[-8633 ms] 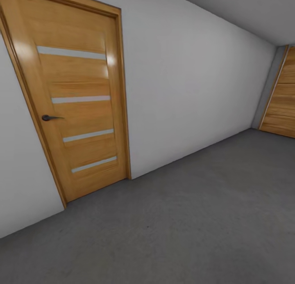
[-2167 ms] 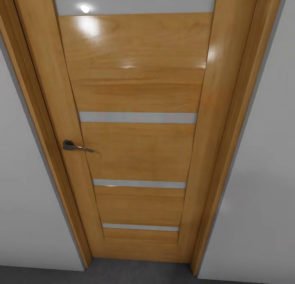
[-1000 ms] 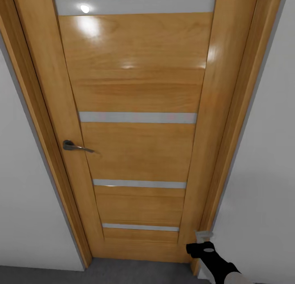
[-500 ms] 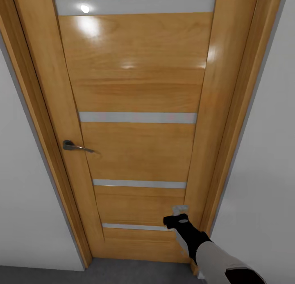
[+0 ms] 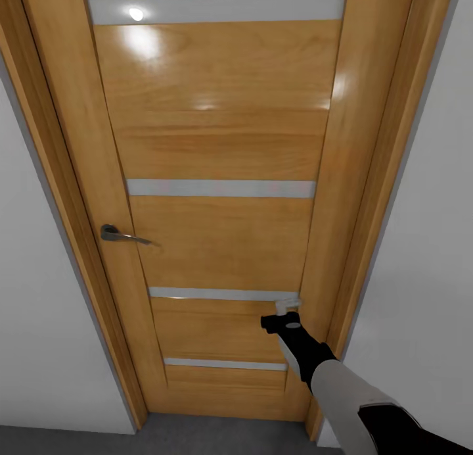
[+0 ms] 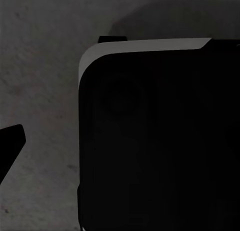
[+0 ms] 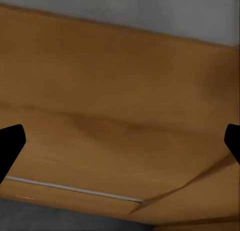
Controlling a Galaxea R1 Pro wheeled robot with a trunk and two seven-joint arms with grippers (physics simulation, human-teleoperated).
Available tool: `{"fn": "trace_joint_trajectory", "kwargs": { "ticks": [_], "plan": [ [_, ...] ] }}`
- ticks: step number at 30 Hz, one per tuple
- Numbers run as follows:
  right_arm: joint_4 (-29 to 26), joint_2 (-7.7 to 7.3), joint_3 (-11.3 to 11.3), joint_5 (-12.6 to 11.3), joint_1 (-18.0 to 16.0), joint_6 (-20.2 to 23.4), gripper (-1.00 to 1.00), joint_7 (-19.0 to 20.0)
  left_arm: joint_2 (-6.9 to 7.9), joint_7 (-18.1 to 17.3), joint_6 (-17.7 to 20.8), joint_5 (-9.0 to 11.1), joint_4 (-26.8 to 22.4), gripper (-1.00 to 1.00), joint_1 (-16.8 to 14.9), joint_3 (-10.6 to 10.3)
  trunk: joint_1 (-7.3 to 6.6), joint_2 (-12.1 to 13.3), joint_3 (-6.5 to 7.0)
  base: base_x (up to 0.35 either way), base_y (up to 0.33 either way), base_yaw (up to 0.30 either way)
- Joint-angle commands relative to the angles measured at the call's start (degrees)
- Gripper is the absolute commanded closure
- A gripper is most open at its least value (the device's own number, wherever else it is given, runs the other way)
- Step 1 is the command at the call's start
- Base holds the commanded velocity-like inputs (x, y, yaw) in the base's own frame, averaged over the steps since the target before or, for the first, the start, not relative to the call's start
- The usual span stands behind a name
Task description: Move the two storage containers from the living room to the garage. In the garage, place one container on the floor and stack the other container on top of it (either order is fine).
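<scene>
With spread fingers, right claw against door

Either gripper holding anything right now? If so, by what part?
Nothing is held. The right gripper is open and empty, raised in front of the wooden door. The left gripper's fingertip points at grey floor, nothing between its fingers.

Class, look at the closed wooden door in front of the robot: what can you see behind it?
Nothing. The door is shut in its frame, so whatever lies behind is hidden. In front of it, the right gripper is raised near its hinge-side edge, away from the handle.
</scene>
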Motion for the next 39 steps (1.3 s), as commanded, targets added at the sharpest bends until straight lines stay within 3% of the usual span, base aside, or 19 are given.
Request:
{"fn": "trace_joint_trajectory", "kwargs": {
  "ticks": [1, 6, 11, 16, 27, 39],
  "plan": [
    [-0.4, 0.02, 0.6, 0.5, 0.0, 0.5, -1.0, 0.0, 0.0, 0.0, -0.1, 0.1, 0.0, -1.0, 0.0, 0.0, 0.0, 0.0, -0.06, 0.0, 0.0, 0.0],
    [-0.8, 0.02, 1.8, 0.5, 0.0, 0.2, -1.0, 0.4, 0.0, 0.0, -0.1, 0.1, 0.0, -1.0, 0.0, 0.0, 0.0, 0.0, -0.06, 0.0, 0.0, 0.0],
    [-0.8, 0.02, 1.9, 0.5, 0.0, 0.3, -1.0, 0.5, 0.0, 0.0, -0.1, 0.1, -0.1, -1.0, 0.0, 0.0, 0.0, 0.0, -0.06, 0.0, 0.0, 0.0],
    [-1.7, 0.02, 1.3, 2.0, 1.7, 1.9, -1.0, 2.1, 0.08, 0.0, -0.2, 0.2, -0.1, -1.0, 0.0, 0.2, 0.0, 0.0, -0.07, 0.0, 0.0, 0.0],
    [1.4, 0.02, 1.5, -0.8, -0.7, -1.8, -1.0, 0.7, 0.0, 0.0, -0.3, 0.1, -0.1, -1.0, 0.0, 0.1, 0.0, 0.0, -0.07, -0.003, 0.0, 0.0],
    [1.9, 0.02, 1.6, -0.2, -0.8, -4.8, -1.0, -0.9, 0.09, 0.0, -0.3, 0.0, -0.1, -1.0, 0.0, 0.1, 0.0, 0.0, -0.07, -0.147, 0.0, 0.0]
  ]
}}
